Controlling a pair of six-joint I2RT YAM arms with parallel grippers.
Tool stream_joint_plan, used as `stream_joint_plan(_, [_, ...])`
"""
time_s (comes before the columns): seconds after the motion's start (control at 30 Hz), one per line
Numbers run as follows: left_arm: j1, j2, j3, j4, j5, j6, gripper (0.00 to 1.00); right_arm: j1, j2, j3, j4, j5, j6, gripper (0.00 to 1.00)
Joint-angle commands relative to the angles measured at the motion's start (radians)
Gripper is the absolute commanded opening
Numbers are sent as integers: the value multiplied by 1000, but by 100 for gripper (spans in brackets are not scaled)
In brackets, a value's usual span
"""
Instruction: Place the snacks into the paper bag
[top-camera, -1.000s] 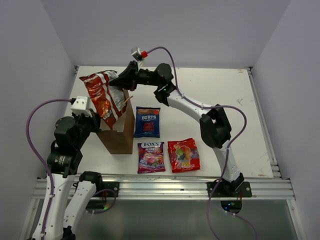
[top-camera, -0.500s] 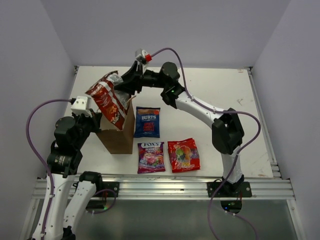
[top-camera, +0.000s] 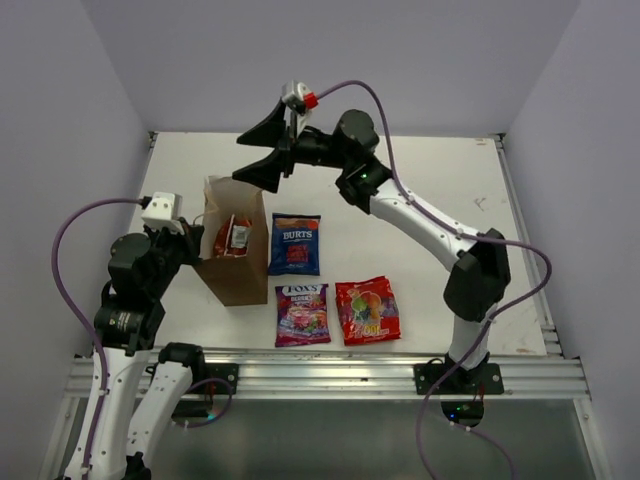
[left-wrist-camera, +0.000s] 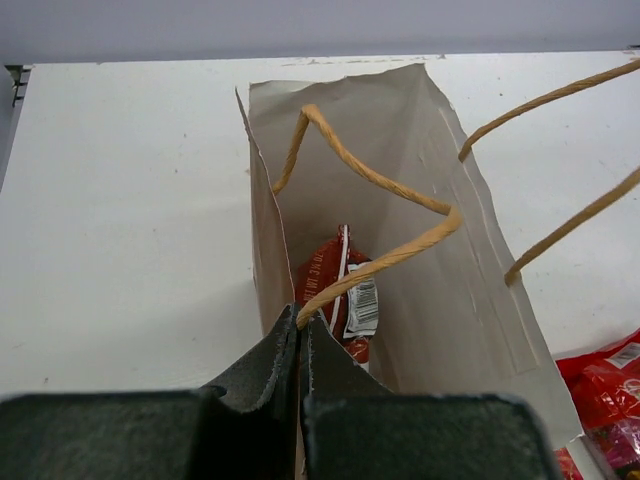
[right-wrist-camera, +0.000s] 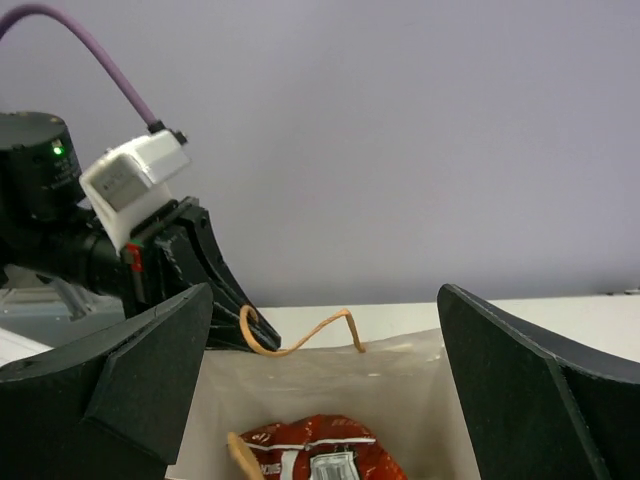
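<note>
The white table (top-camera: 440, 200) carries everything. The right arm reaches from the near right across to the far left, and the left arm stands at the near left edge. The paper bag (top-camera: 235, 270) stands upright at the left, mouth open. The long red-orange chip bag (top-camera: 232, 238) is already down inside it, resting on end against the left wall. Three snacks lie flat on the table to the right of the bag. The blue Burts bag (top-camera: 295, 245) is just beside it. The purple-pink Fox's bag (top-camera: 302, 315) and the red sweets bag (top-camera: 367, 311) lie side by side nearer the front edge.

The right gripper (top-camera: 238, 160) hangs above the far side of the bag's mouth, spread wide and empty. The left gripper (left-wrist-camera: 300, 345) is pinched tight on the bag's left rim, with a string handle (left-wrist-camera: 375, 190) looping out from between its fingers.

The step in hand looks like the release and pull-away. To do it well, the right arm should rise straight up before swinging right. That way its spread fingers clear the rim and the loose handles. The left pinch should hold firm, so the bag neither tips nor folds shut. The Burts bag is the closest next pick. It lies flat and glossy, so a grip along one edge seems safest.
</note>
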Motion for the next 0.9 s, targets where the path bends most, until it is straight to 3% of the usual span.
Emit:
stream_joint_plan(0.0, [-7, -11, 22, 2, 0, 14, 0, -1, -191, 76, -264, 91, -141, 99])
stream_joint_plan(0.07, [-7, -14, 24, 1, -2, 12, 0, -1, -292, 33, -501, 212, -254, 99])
stream_joint_plan(0.13, [-7, -20, 25, -1, -3, 11, 0, -1, -365, -86, -629, 370, -295, 99])
stream_joint_plan(0.23, [-7, -23, 24, 1, 6, 14, 0, -1, -494, -289, -852, 545, -290, 99])
stream_joint_plan(0.37, [-7, -14, 18, 9, 23, 11, 0, -1, -584, -490, -1014, 824, -251, 99])
stream_joint_plan(0.6, [-8, -18, 11, 16, 28, 9, 0, 0, -631, -746, -1087, 1039, -80, 99])
stream_joint_plan(0.87, [-8, -17, 15, 15, 29, 11, 0, 2, -637, -958, -1070, 1044, 56, 99])
